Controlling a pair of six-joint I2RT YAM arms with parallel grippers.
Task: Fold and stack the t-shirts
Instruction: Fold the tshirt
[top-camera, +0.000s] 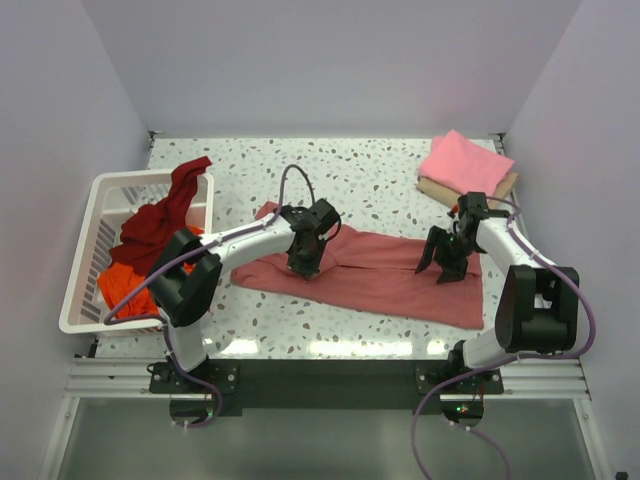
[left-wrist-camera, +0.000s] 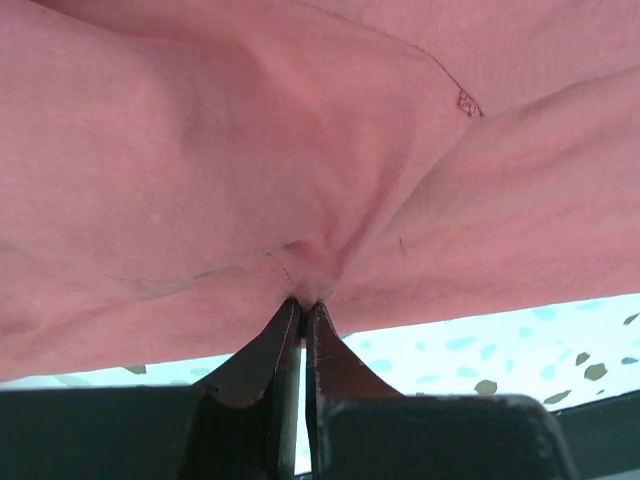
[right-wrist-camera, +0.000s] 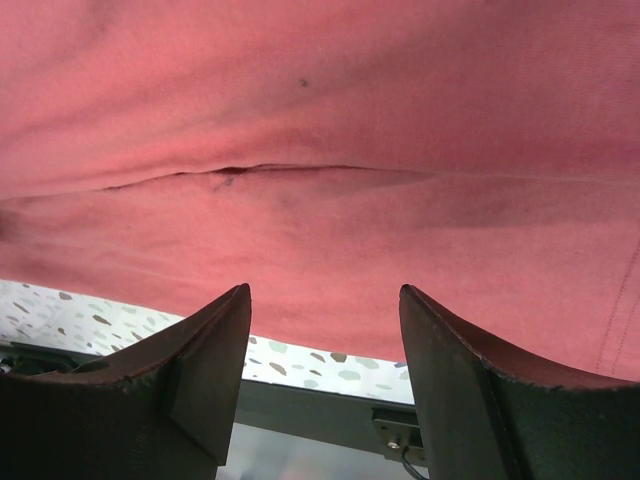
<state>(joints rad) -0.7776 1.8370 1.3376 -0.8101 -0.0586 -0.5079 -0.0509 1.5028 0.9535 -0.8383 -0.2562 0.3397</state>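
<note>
A dusty rose-red t-shirt (top-camera: 400, 275) lies partly folded across the middle of the table. My left gripper (top-camera: 303, 262) is shut on a pinch of its cloth near its left part; the left wrist view shows the jaws closed on a fold of the rose-red t-shirt (left-wrist-camera: 300, 200). My right gripper (top-camera: 447, 262) is open over the shirt's right part, and its fingers (right-wrist-camera: 215, 345) stand apart with nothing between them above the cloth (right-wrist-camera: 330, 130). A folded bright pink t-shirt (top-camera: 463, 160) lies at the back right. A dark maroon t-shirt (top-camera: 165, 215) and an orange t-shirt (top-camera: 122, 285) sit in the basket.
The white slatted basket (top-camera: 88, 245) stands at the left edge of the table. A tan folded item (top-camera: 440, 190) lies under the pink shirt. The table's front edge and metal rail (right-wrist-camera: 330, 415) run just below the shirt.
</note>
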